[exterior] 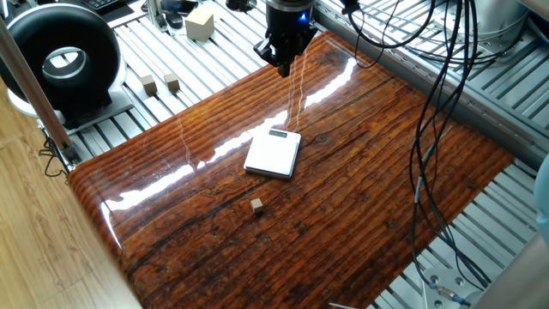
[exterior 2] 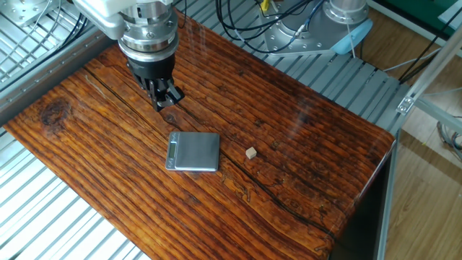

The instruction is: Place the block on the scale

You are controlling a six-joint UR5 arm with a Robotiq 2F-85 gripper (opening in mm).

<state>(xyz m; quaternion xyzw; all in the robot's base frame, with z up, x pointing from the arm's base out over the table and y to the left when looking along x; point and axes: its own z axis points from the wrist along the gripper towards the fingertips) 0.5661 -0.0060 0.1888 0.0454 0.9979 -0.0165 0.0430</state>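
Block [exterior: 256, 204] pickup is what we are preparing for. On the counter [exterior: 369, 197], the scale [exterior: 273, 154] is lying flat, display strip toward our claw [exterior: 281, 63], which is hanging empty with jaws together, well apart from both. We should open, then descend squarely: the cube, sitting just beyond the scale, has no long axis.

black claw [exterior 2: 165, 97], ribbed silver wrist [exterior 2: 149, 32]

You are looking at nothing readable here: the thin white square scale [exterior: 274, 154] is showing a small grey display strip, seemingly blank at this distance.
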